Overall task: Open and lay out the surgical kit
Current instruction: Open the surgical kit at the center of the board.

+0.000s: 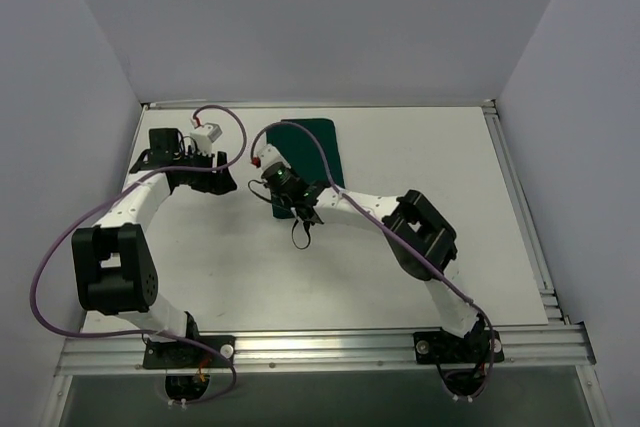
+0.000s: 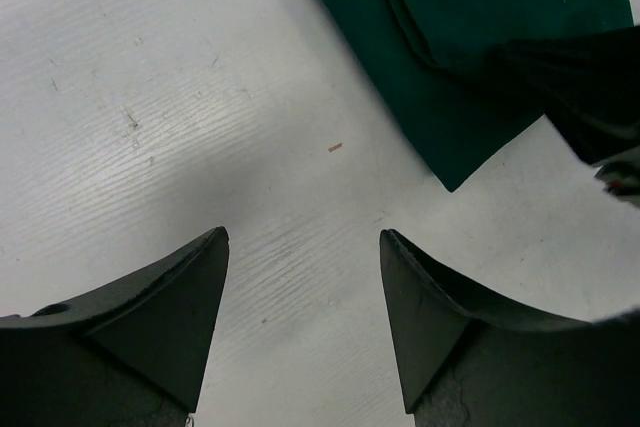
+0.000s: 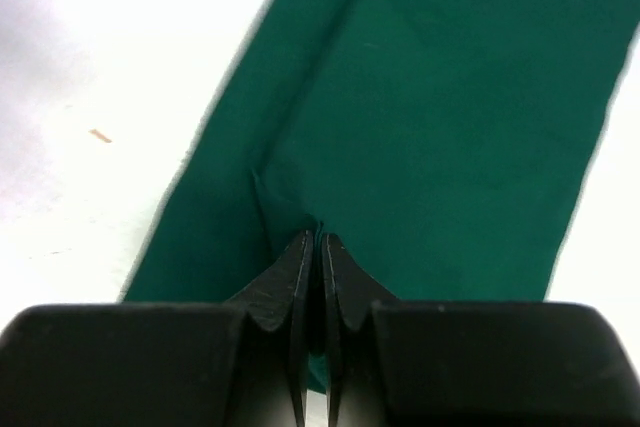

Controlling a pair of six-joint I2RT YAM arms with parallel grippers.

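Observation:
The surgical kit shows only as a folded dark green cloth wrap [image 1: 312, 147] lying flat at the back middle of the table. The tray, instruments, gauze and packets are hidden. My right gripper [image 1: 278, 182] sits at the wrap's near left part. In the right wrist view it [image 3: 318, 239] is shut on a thin raised fold of the green cloth [image 3: 450, 97]. My left gripper [image 1: 226, 173] is open and empty just left of the wrap. In the left wrist view it [image 2: 303, 237] hovers over bare table, with the wrap's corner [image 2: 450, 137] ahead to the right.
The white table [image 1: 400, 277] has a metal rail along the right edge [image 1: 520, 207] and the near edge. Grey walls close in the back and sides. A small orange speck [image 2: 335, 147] lies on the table beside the wrap. Purple cables loop over both arms.

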